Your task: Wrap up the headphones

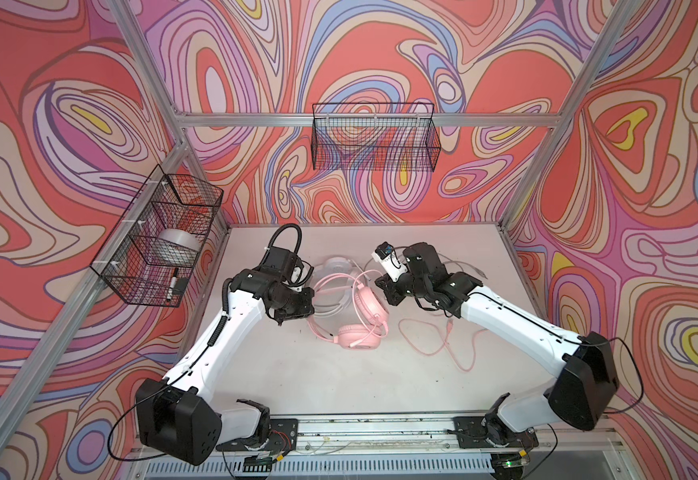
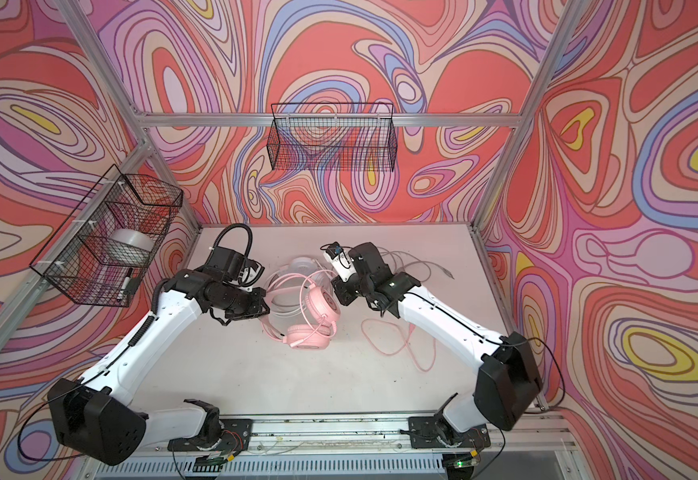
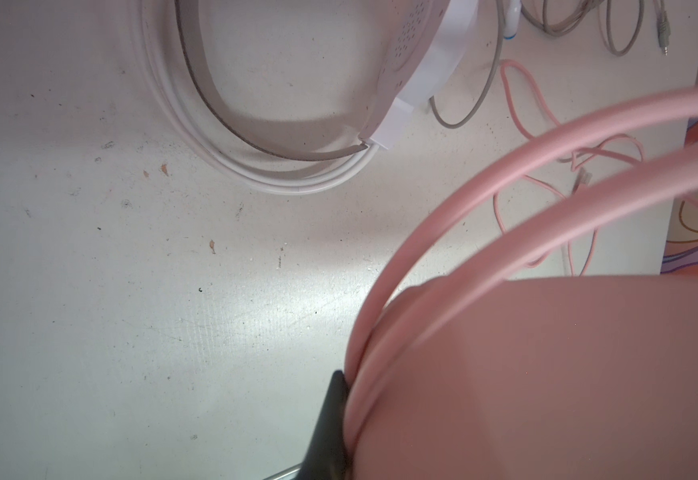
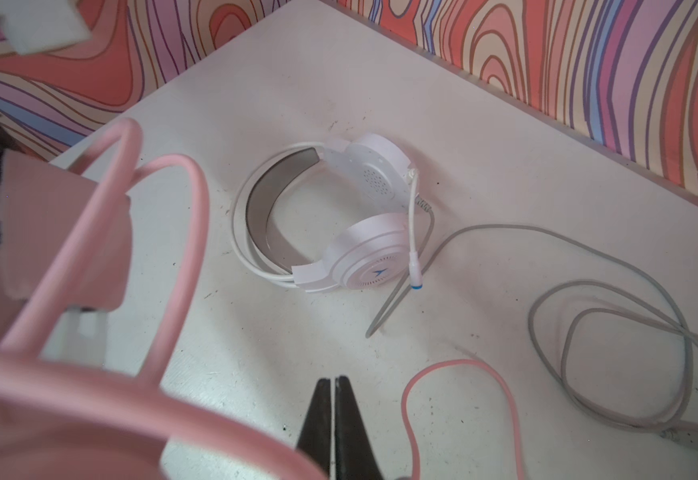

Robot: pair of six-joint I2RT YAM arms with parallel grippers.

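At the left of both top views, a wire basket [image 1: 160, 232] holds a pale roll [image 1: 177, 249], blurred by the mesh. The left claw [image 3: 340, 384] is clenched on the pink headset [image 1: 370, 309] at the centre. Its wrist view shows one finger [image 3: 326, 424]; the other is hidden behind the pink band. The white headset [image 4: 351, 232] lies flat just above it in the top views, largely covered there. The right claw [image 4: 333, 380] is clenched, with the pink headset's cable between its fingers. The pink cable [image 1: 434, 340] and grey cable [image 4: 630, 332] sprawl at right, both cut off by the right wrist frame's lower edge.
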